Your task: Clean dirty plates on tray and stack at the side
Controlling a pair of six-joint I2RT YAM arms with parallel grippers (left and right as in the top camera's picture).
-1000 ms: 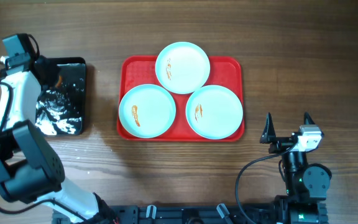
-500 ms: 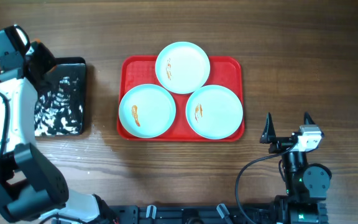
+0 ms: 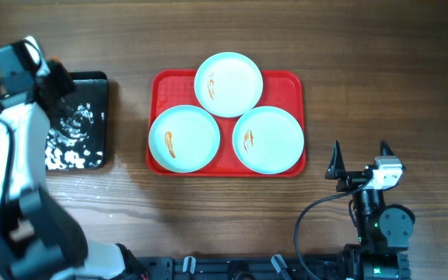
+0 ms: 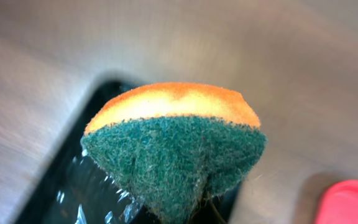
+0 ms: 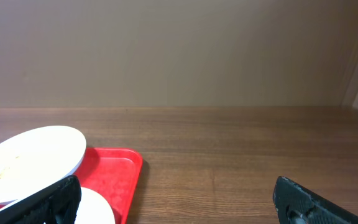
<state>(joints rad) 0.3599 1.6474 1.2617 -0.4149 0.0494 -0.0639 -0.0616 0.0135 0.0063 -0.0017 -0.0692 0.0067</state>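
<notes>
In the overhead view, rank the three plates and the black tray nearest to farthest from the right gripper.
1. The front-right plate, closest to the right gripper.
2. The back plate, toward the far side.
3. The front-left plate, left of the first.
4. The black tray, far left.

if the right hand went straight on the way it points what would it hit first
Probably nothing: the open right hand faces bare table, with the red tray and plates off to its left.

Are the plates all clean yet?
Not yet. Done: nothing; all three plates on the red tray have orange smears, none stacked at the side. In hand: the left jaws grip a sponge over the black tray. Left: wiping and stacking all three.
</notes>
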